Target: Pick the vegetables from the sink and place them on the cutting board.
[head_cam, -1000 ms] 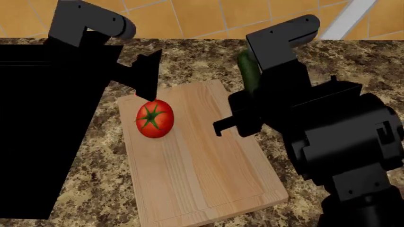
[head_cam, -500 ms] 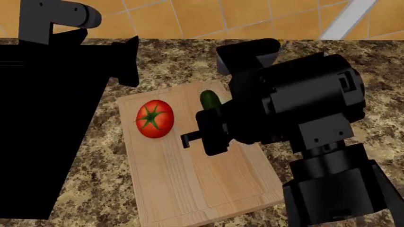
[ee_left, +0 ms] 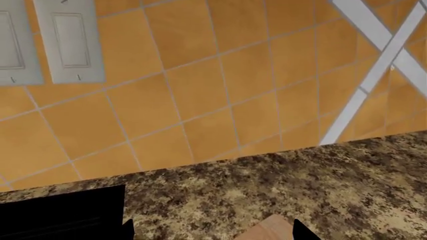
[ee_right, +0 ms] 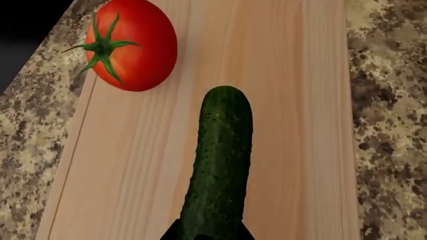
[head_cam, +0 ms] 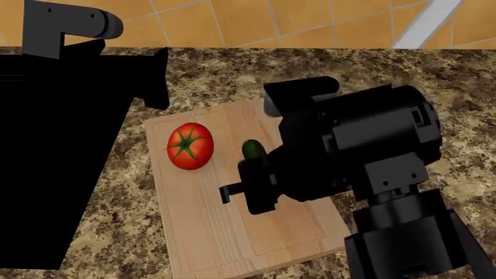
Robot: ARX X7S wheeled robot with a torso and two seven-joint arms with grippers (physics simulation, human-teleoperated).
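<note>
**Two vegetables over the board**

Two vegetables show over the board [head_cam: 232, 232], which lies on the speckled bench [head_cam: 403, 75]. The tomato [head_cam: 190, 145] sits on the board's far left part, stem facing up. The cucumber [ee_right: 220, 160] is clamped at one end in the right jaws [ee_right: 208, 232], its free end reaching out over the board's middle, just beside the tomato but apart from it; whether it touches the wood I cannot tell. The left jaws [ee_left: 212, 232] show only two dark tips with nothing between them, spread apart, above the bench near the board's far corner and the tiled wall [ee_left: 200, 75]. The sink [head_cam: 46, 163] lies dark at the left.
</note>
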